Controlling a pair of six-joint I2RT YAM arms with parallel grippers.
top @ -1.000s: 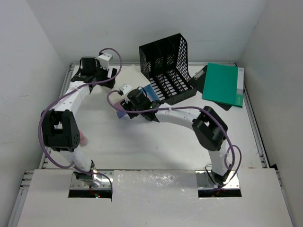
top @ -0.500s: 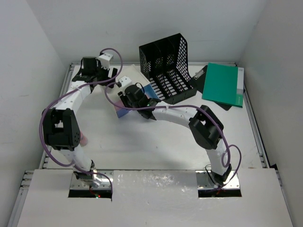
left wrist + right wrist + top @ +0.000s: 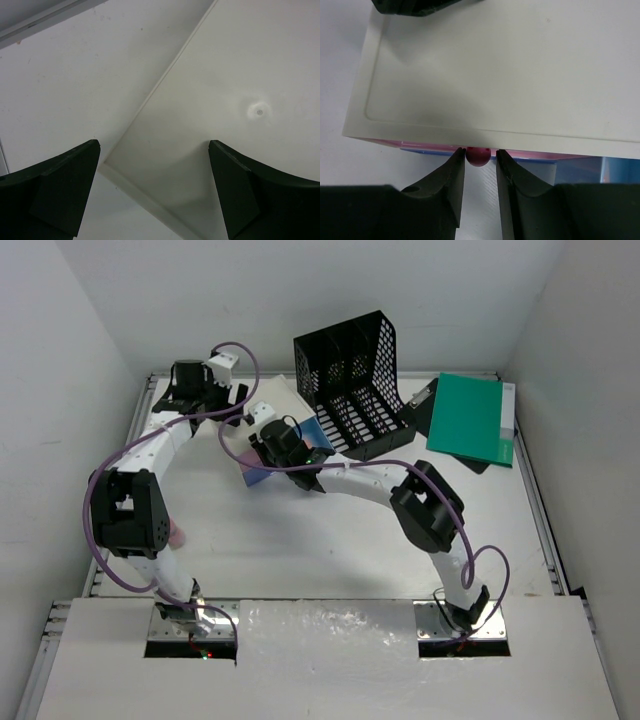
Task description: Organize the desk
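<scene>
The white desk (image 3: 330, 540) carries a small box with a cream top (image 3: 495, 65) and pink and blue drawers. My right gripper (image 3: 479, 152) sits at the box's front, its jaws narrowed on either side of a small dark-pink drawer knob (image 3: 478, 156). The left finger (image 3: 455, 170) touches the knob and a thin gap remains at the right finger. From above, the right wrist (image 3: 282, 445) covers the box's front. My left gripper (image 3: 154, 146) hangs wide open over a corner of the cream top (image 3: 225, 75), holding nothing.
A black mesh file rack (image 3: 355, 380) stands just right of the box. A green folder (image 3: 468, 418) lies on a black clipboard (image 3: 424, 406) at the back right. A blue drawer front (image 3: 580, 170) shows below the cream top. Something small and pink (image 3: 176, 533) lies by the left arm.
The right arm has pushed left toward the box and its jaws have narrowed round the knob. The left arm has stayed put.
</scene>
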